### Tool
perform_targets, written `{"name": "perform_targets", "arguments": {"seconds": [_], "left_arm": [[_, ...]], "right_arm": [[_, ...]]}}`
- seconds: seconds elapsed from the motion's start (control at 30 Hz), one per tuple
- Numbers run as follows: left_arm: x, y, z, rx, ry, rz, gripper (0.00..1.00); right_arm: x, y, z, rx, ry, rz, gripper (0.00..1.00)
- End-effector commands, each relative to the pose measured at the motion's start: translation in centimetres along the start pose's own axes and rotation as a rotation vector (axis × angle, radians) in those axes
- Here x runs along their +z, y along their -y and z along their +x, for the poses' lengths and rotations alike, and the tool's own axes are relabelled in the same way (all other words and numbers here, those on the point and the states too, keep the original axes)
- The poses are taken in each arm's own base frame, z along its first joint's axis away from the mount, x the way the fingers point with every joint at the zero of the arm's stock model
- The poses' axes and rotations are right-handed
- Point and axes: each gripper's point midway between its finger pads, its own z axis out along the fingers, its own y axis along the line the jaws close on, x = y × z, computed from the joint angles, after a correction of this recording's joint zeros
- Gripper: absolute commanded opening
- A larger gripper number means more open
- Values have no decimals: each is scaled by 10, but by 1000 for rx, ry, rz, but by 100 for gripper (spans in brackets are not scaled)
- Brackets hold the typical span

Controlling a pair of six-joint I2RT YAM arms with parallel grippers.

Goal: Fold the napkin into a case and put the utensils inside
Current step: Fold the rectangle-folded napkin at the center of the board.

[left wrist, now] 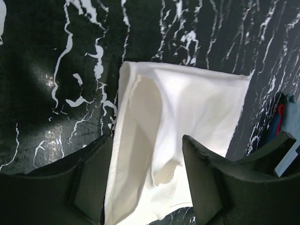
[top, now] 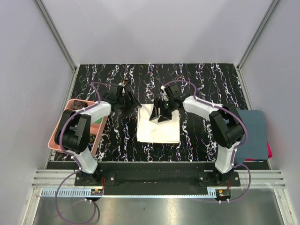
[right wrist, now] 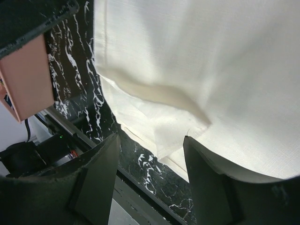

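The napkin point(top: 158, 127) lies folded in the middle of the table point(top: 206, 79). It looks soft and floppy, so pinch a corner. The left gripper point(left wrist: 147, 159) and right gripper point(right wrist: 151, 159) hang over it, fingers apart.

Lab robot cell: plain grey walls point(top: 28, 70), aluminium rail point(top: 159, 180), black marbled table point(top: 197, 79).

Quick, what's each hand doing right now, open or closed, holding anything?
Left hand: open, the napkin lying loose between its fingers.
Right hand: open over the napkin, holding nothing.
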Motion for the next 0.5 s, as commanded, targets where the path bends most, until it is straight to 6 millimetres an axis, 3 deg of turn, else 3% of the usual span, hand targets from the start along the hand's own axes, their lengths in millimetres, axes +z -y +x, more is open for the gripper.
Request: {"name": "perform_targets", "arguments": {"seconds": [0.0,0.23,0.47], "left_arm": [[6,14,-3,-43,-26,55,65],[22,17,2,-83,-57,104,66],[28,16,5,-101,-61,118,58]], "right_arm": [[-8,-3,-3,-39,45,-28,65],[10,-2,6,-29,7,-96,65],[16,1,12,-21,-6,-98,66]]}}
